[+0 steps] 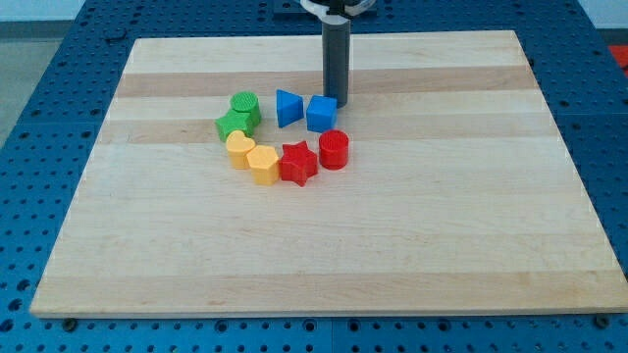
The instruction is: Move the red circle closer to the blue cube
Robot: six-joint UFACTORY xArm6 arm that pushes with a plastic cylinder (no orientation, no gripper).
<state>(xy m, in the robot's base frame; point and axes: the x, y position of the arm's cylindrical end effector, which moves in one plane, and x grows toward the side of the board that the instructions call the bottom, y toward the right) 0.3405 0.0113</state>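
Observation:
The red circle (334,149) stands on the wooden board, just below and slightly right of the blue cube (321,114), with a small gap between them. My tip (340,103) rests on the board right beside the blue cube's upper right corner, touching or nearly touching it. The dark rod rises from there toward the view's top.
A blue triangular block (287,107) sits left of the cube. A red star (298,163) touches the red circle's left. Two yellow blocks (262,164) (239,148) and two green blocks (245,106) (233,125) curve away left. The board (471,216) lies on a blue perforated table.

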